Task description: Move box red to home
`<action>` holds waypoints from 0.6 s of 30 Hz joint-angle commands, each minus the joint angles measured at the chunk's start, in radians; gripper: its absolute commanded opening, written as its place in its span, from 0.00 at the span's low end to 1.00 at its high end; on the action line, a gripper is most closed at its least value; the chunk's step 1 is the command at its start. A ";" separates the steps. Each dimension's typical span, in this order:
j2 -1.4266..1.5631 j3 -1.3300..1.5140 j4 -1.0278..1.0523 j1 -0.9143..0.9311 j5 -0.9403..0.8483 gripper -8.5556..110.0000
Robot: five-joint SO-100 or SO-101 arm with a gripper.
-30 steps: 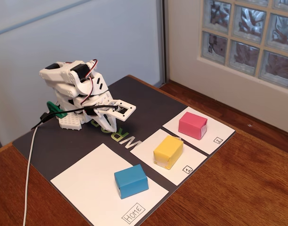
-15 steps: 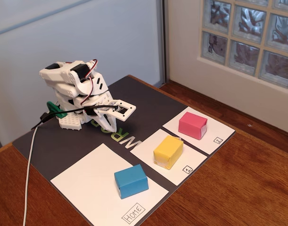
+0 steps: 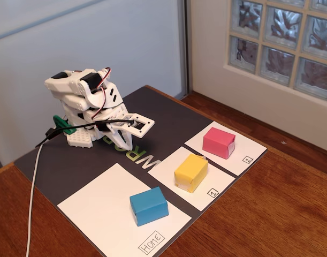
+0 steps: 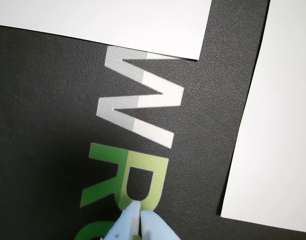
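In the fixed view the red box sits on the white sheet marked "2" at the right of the dark mat. Home, the largest white sheet with the "HOME" label, lies at the front left and carries a blue block. My gripper is folded down at the back of the mat, far from the red box, with its tips close above the mat lettering. In the wrist view the gripper is shut on nothing, and no box shows there.
A yellow block stands on the sheet marked "1", between home and the red box. A white cable trails off the mat's left side. Brown tabletop surrounds the mat. The wrist view shows two white sheet edges over printed letters.
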 commanded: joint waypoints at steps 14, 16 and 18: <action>0.051 0.000 0.051 -0.025 -0.026 0.07; 0.051 -0.012 0.051 -0.023 0.014 0.07; 0.051 -0.034 0.040 -0.021 0.034 0.07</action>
